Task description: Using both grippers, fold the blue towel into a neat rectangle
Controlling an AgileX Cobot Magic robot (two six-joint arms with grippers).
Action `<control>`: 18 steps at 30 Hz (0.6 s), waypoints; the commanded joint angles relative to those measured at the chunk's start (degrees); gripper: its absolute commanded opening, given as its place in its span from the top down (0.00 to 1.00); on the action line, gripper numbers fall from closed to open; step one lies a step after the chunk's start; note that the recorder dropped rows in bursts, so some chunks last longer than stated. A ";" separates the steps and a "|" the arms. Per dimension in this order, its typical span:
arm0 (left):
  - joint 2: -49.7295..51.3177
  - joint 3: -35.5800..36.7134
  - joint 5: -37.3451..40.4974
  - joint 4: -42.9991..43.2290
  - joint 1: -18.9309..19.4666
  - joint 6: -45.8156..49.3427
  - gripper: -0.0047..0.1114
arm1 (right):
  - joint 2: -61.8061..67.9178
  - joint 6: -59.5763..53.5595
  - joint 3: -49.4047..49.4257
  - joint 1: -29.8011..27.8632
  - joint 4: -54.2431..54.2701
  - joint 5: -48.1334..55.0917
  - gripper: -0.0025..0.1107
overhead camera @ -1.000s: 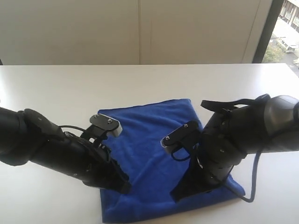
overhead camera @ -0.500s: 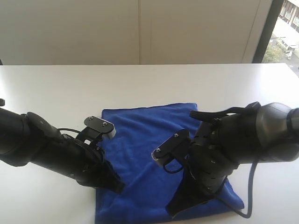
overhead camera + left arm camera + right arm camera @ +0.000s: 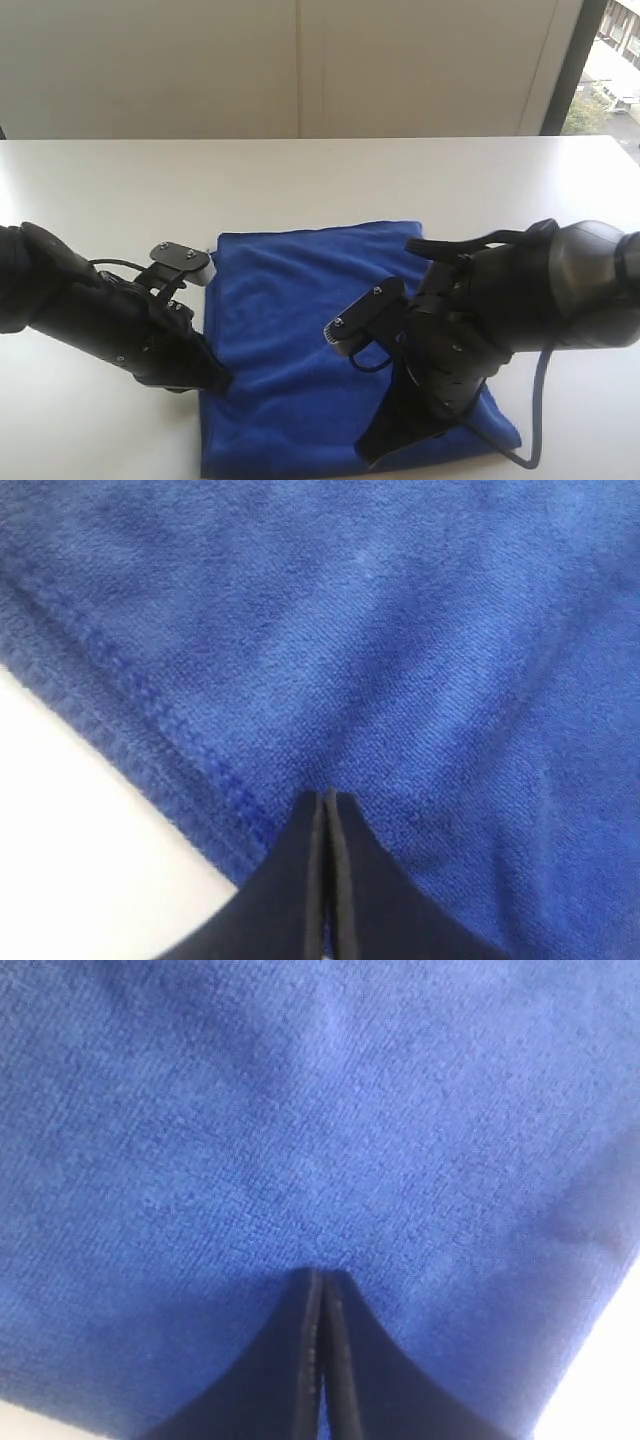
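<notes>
Two grippers shut, nothing visibly pinched: left gripper (image 3: 326,795) sat tip-down just inside the hem of the blue towel (image 3: 290,300), right gripper (image 3: 318,1272) close to an edge too, cloth stretching lengthwise ahead of both.

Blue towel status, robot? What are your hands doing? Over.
Left hand shut, at the blue towel's left edge. Right hand shut, over its right part. Towel spread flat on table. Nothing seen in the way.
</notes>
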 commanded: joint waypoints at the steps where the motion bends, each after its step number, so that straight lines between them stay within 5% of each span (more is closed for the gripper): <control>1: -2.55 -2.99 7.60 0.74 0.11 -0.29 0.96 | -2.68 -0.12 0.13 0.65 -0.40 1.29 0.98; 10: -9.93 -4.05 17.01 -1.55 -3.35 -0.47 0.96 | -11.50 -0.07 -4.91 0.13 -4.76 3.98 0.98; 18: -9.42 7.85 -0.46 -2.19 -9.97 -0.35 0.96 | -9.85 0.55 -2.04 -2.41 -4.52 4.43 0.98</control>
